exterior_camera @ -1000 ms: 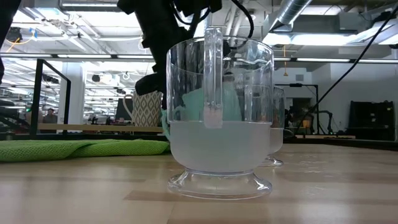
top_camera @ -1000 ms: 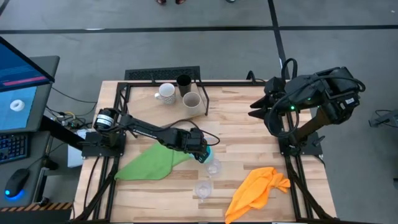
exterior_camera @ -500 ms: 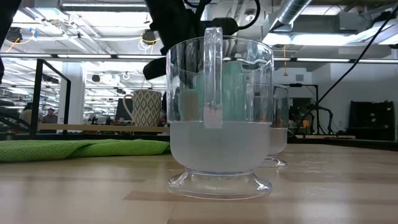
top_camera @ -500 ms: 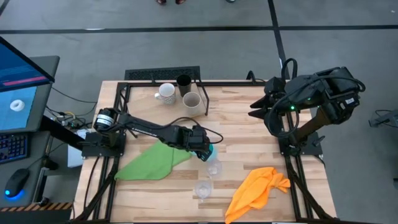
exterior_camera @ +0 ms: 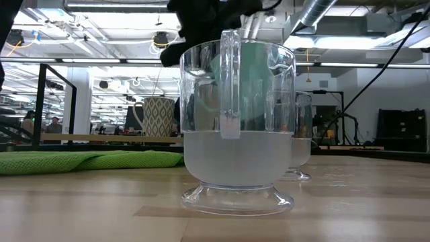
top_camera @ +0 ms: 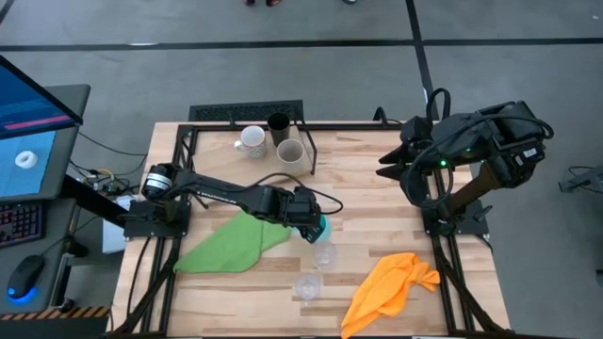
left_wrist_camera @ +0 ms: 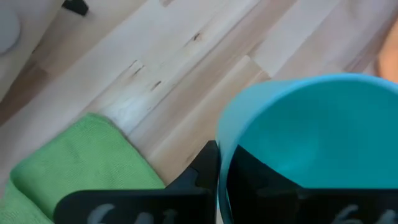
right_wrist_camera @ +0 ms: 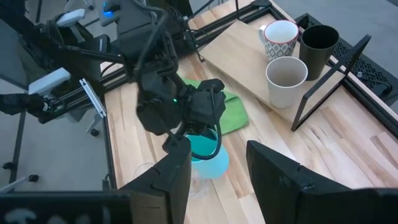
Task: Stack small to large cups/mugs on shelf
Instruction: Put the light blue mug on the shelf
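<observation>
The left gripper point(top_camera: 315, 226) has finished closing on the blue mug point(top_camera: 319, 227) over the last second and has carried it up off the counter point(top_camera: 363, 193): from table height the mug's blue body now hangs high behind the nearest clear glass point(exterior_camera: 236, 121), where a second ago it sat lower. From above, the mug has also drifted slightly toward the counter's middle. The left wrist camera shows one gripper finger point(left_wrist_camera: 208, 171) pressed against the outside of the mug's rim, with another inside. That reads as a firm pick already made, so the job in hand is probably the carry to the shelf point(top_camera: 283, 158) at the counter's back edge, a little left of centre.

The right gripper point(top_camera: 388, 158) waits above the far right part of the counter, its fingers partly open and holding nothing.

Count of vessels: six in all. Three stand on the shelf: a white mug point(top_camera: 252, 139), a black cup point(top_camera: 279, 124) and a grey-beige cup point(top_camera: 290, 153). Two clear glasses stand near the counter's front edge, one point(top_camera: 323, 252) just beside the lifted mug and one point(top_camera: 307, 285) closer to the edge. The sixth is the blue mug in the gripper.

Cloths: two, a green cloth point(top_camera: 231, 244) toward the front left and an orange cloth point(top_camera: 388, 287) toward the front right
</observation>
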Available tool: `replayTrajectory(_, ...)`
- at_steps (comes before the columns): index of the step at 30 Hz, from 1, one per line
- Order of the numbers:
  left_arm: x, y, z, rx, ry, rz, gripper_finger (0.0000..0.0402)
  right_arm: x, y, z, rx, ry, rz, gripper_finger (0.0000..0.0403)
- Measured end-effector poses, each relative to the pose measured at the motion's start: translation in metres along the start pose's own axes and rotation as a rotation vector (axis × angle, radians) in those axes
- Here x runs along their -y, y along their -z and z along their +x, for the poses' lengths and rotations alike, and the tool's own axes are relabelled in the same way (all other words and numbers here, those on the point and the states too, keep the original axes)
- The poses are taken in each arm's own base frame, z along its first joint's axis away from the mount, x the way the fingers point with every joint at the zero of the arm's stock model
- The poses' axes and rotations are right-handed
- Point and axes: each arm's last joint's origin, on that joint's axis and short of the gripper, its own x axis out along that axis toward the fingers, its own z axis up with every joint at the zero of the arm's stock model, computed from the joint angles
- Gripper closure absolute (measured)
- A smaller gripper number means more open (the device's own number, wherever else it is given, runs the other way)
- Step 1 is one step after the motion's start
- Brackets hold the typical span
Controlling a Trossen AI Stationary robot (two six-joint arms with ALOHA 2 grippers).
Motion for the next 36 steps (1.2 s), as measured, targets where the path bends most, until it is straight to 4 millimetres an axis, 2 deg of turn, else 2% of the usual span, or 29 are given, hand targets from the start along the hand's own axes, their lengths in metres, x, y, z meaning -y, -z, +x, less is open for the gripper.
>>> replayTrajectory(7, 0.015, -0.011, -0.025, 0.034, 0.065, 0.019, 0.0399, 0.001, 0.001, -0.003, 0.006, -0.004, 0.002, 0.0227)
replayTrajectory(15, 0.03, -0.018, -0.071, 0.09, 0.064, 0.099, 0.0399, 0.004, 0.002, -0.009, 0.02, -0.008, 0.005, 0.0227)
replayTrajectory(23, 0.04, -0.001, -0.113, 0.232, -0.091, 0.227, 0.0399, 0.005, 0.002, -0.012, 0.026, -0.011, 0.008, 0.0227)
replayTrajectory(26, 0.045, 0.006, -0.124, 0.265, -0.1, 0.259, 0.0399, 0.005, 0.002, -0.012, 0.026, -0.011, 0.008, 0.0227)
replayTrajectory(31, 0.057, 0.004, -0.154, 0.235, 0.081, 0.218, 0.04, 0.005, 0.002, -0.012, 0.026, -0.011, 0.007, 0.0227)
replayTrajectory(36, 0.061, -0.009, -0.21, 0.272, 0.303, 0.215, 0.04, 0.005, 0.002, -0.012, 0.032, -0.015, 0.01, 0.0227)
